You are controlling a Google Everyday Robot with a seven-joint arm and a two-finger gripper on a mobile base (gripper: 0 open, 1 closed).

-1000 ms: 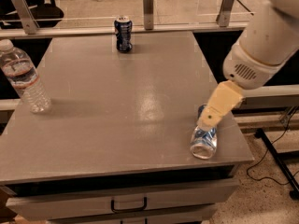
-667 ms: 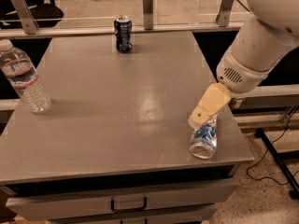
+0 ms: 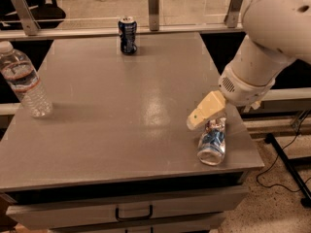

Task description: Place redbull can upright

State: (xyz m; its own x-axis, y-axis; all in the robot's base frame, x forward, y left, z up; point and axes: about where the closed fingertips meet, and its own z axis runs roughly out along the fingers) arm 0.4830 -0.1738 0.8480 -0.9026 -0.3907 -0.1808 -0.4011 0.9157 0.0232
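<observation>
The redbull can (image 3: 212,142) lies on its side near the front right corner of the grey table (image 3: 121,110), its silver end facing the front edge. My gripper (image 3: 203,114) hangs from the white arm at the right. Its cream finger sits just left of the far end of the can, close beside it. I cannot see whether it touches the can.
A dark navy can (image 3: 128,35) stands upright at the table's back edge. A clear water bottle (image 3: 23,80) stands at the left edge. A rail with metal posts (image 3: 153,2) runs behind the table. Drawers (image 3: 133,211) sit under the front edge.
My gripper has moved down and turned, with only a slight shift sideways. The can has not moved.
</observation>
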